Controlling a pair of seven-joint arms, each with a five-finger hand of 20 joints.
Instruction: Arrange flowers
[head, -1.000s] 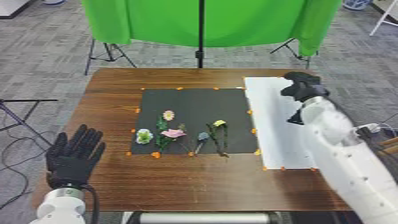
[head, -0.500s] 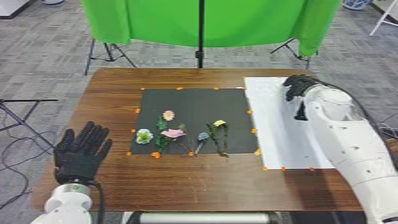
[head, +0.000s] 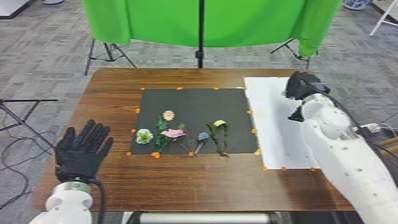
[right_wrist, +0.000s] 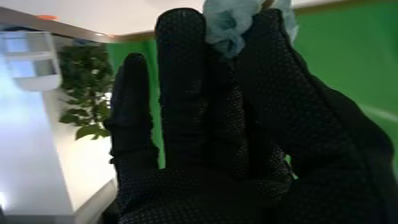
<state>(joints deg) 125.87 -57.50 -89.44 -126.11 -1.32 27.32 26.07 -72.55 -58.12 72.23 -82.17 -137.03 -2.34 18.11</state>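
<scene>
Holding what reads as a pale blue flower (right_wrist: 228, 26), pinched between thumb and fingers of our right hand (head: 302, 86), at about 1 o'clock on the white sheet (head: 274, 125). Can't tell if it touches the sheet; can't tell which way its long axis runs either.

Key relation, if we're adding it to the row: the dark mat (head: 187, 101) lies at 8 o'clock from that hand. The yellow flower (head: 219, 123), nearest of the row, is also near 8, stem roughly 12 to 6, head toward 12. We'd want to match that axis.

Left hand (head: 80, 155) is released, fingers straight, at the mat's 8 o'clock side. It's nearer the white flower (head: 144, 136), at about 9 o'clock from it, but the right one has the load, so likely its move.
</scene>
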